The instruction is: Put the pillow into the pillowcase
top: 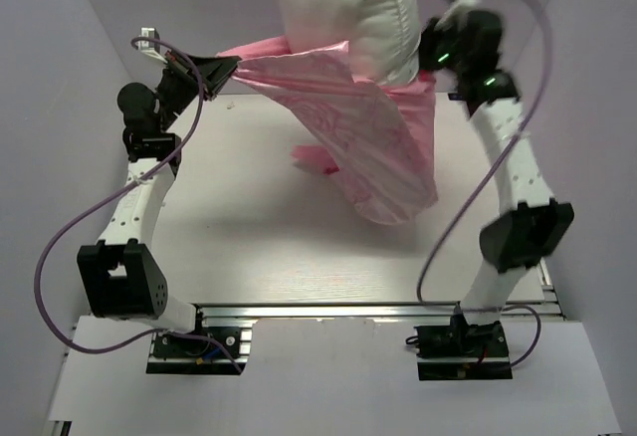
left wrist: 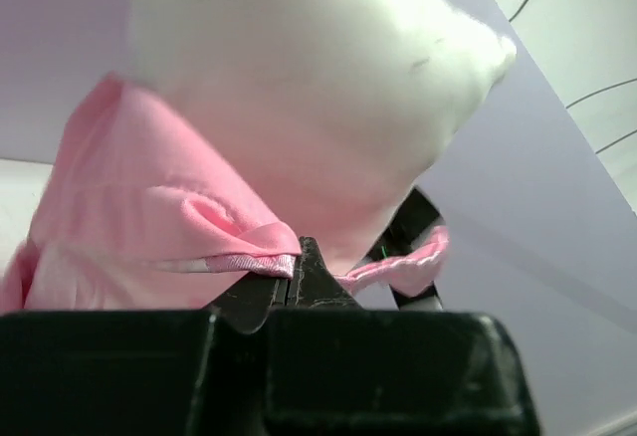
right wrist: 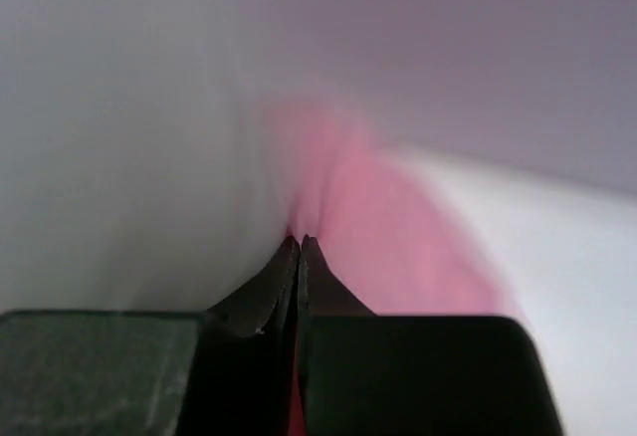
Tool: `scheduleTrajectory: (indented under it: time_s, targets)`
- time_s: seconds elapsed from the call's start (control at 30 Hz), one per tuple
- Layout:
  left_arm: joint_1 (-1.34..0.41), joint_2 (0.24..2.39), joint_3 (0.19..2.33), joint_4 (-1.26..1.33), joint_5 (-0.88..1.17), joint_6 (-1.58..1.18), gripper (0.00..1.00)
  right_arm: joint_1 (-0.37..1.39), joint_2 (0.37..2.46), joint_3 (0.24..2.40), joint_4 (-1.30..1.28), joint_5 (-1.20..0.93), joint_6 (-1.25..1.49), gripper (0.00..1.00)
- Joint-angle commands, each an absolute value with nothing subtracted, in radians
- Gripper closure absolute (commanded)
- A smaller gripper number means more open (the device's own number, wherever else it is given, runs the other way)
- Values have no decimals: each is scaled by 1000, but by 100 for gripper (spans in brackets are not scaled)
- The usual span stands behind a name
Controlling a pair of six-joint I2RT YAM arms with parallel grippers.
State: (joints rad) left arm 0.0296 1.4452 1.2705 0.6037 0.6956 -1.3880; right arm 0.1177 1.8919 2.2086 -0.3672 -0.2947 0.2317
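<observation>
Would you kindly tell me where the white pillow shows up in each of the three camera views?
Top external: the pillow is at top centre, its lower end dipping into the pink fabric.
Left wrist: the pillow fills the upper middle, above the pink hem.
Right wrist: the blurred white mass on the left is probably the pillow.
Shared landmark: the pillowcase, pink in every view.
</observation>
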Motion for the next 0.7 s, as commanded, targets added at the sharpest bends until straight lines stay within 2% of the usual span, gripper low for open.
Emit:
scheduleTrajectory:
  time_s: [0.0,0.03,0.07,0.17,0.2,0.23,0.27,0.33,0.37,0.43,0.5,0.57,0.6,0.63,0.67]
  targets:
    - [60,1506,1362,659,630,-1399,100,652,1394,1834,-92,-365,140,100]
    - [60,1531,1394,672,629,-1408,100,886,1361,1795,-87,-338,115,100]
    - [60,1564,1407,684,627,-1414,100,978,1344,1786,-124,-307,91,100]
    - [60,1586,1451,681,658,-1419,100,1075,1330,1750,-106,-208,16,100]
    - [60,1583,1456,687,669,-1422,100,1040,1345,1750,-104,-166,-41,100]
    - [60,1579,1459,689,684,-1424,100,864,1359,1750,-95,-185,-67,100]
    - [60,1569,1450,698,710,-1428,100,759,1383,1755,-72,-207,-43,100]
    - [60,1528,1428,712,722,-1431,100,568,1489,1850,-51,-184,-19,100]
    - [60,1513,1405,712,736,-1430,100,397,1564,1888,-35,-180,-5,100]
    - [60,1474,1375,729,747,-1431,100,219,1630,2009,-11,-157,55,100]
    - [60,1454,1319,756,746,-1439,100,170,1686,2087,-53,-184,103,100]
    - [60,1442,1289,805,738,-1457,100,213,1637,2109,-64,-265,161,100]
    - [60,1443,1279,813,733,-1463,100,265,1600,2082,-63,-287,166,100]
    - [60,1456,1279,822,732,-1469,100,422,1560,1998,-55,-291,146,100]
    - [60,1465,1285,839,730,-1482,100,505,1466,1941,-40,-294,112,100]
